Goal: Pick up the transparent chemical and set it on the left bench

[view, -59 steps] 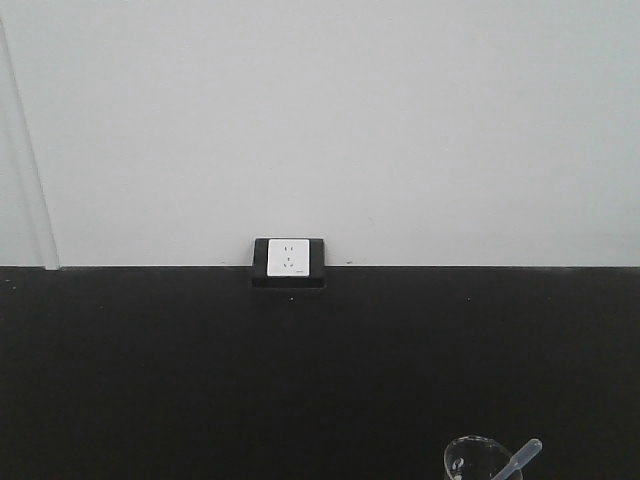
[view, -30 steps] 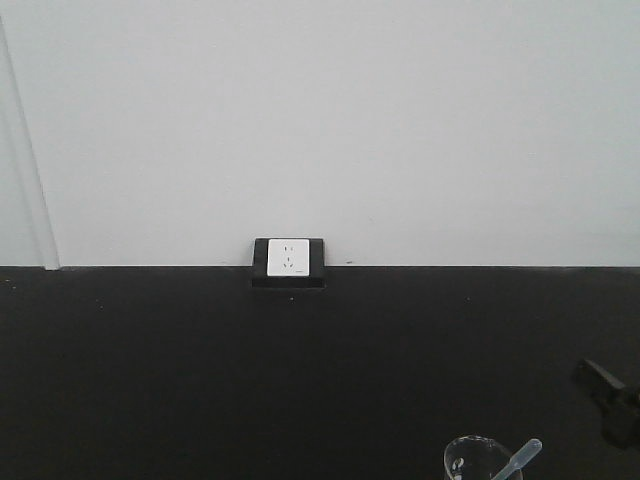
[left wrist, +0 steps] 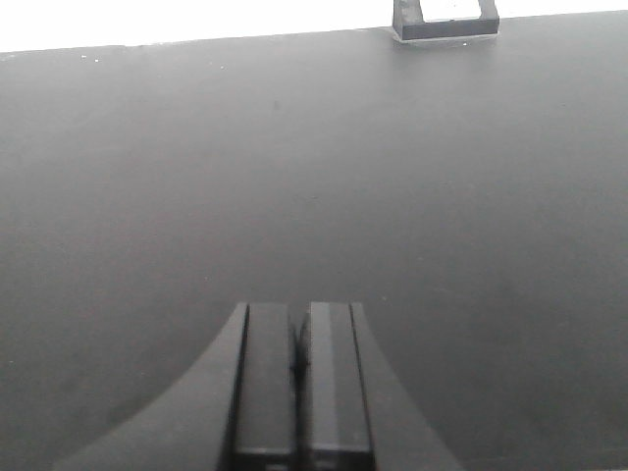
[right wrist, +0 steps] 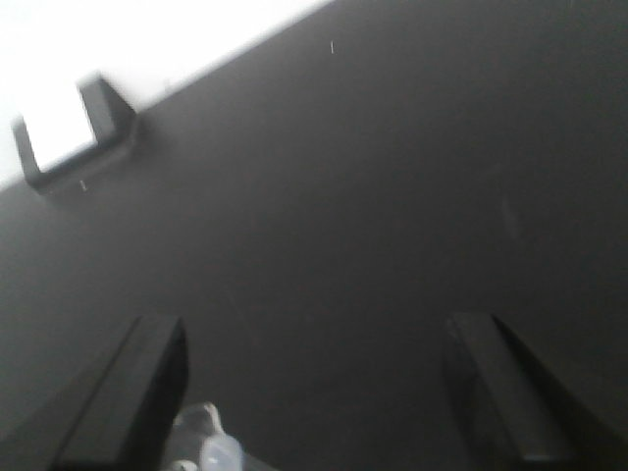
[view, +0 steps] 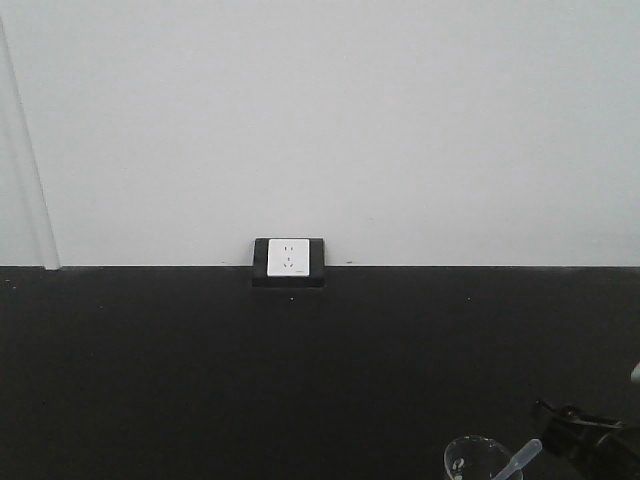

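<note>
The transparent pipette leans out of a clear glass beaker at the bottom edge of the front view, bulb end up and to the right. My right gripper is dark and low at the bottom right, just right of the pipette. In the right wrist view this gripper is wide open and empty, and the pipette's bulb shows blurred by the left finger. My left gripper is shut and empty over bare black countertop. The left bench with white bins is out of view.
A black countertop with a white wall socket runs along a plain white wall. The socket also shows in the left wrist view and in the right wrist view.
My right gripper came into the front view from the right edge, then moved down and left, closer to the beaker and pipette. The beaker and pipette have not moved.
</note>
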Controlling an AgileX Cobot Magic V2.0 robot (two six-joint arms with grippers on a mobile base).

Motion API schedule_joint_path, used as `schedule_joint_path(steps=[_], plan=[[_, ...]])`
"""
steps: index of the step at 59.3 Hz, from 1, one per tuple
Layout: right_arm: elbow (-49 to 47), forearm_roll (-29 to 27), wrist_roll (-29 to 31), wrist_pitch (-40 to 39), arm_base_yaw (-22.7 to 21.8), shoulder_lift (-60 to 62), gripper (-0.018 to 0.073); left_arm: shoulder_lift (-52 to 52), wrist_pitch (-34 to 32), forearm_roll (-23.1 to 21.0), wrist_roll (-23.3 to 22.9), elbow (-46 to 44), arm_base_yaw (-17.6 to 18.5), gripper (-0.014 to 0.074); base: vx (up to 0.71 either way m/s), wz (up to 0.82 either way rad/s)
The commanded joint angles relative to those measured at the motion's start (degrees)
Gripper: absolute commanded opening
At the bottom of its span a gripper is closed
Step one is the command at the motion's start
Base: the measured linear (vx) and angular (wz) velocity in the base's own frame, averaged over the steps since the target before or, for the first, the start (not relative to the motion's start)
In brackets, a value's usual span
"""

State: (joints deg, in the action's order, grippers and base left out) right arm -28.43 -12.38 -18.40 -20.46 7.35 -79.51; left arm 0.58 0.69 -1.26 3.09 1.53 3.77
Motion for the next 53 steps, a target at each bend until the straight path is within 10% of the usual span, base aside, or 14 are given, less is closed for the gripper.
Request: schedule_joint_path(steps=[1,23,53], plan=[[-2.05,7.03,-5.58,-7.63,-0.02,-1.62,0.0517,1.1,-4.49,-0.04,-0.45,0.93,0.1,-0.0003,0.0,0.0],[-2.05,20.84,-22.49,-17.68,-0.02,-8.92,0.0456,1.1,-4.49,-0.04,-0.45,0.93,0.1,-0.0003,0.0,0.0],[-2.05,21.81,-22.57,-17.92,-0.02,-9.2,-0.0008,1.1,-4.49,-0.04,-0.45,0.93,0.1,-0.0003,0.0,0.0]])
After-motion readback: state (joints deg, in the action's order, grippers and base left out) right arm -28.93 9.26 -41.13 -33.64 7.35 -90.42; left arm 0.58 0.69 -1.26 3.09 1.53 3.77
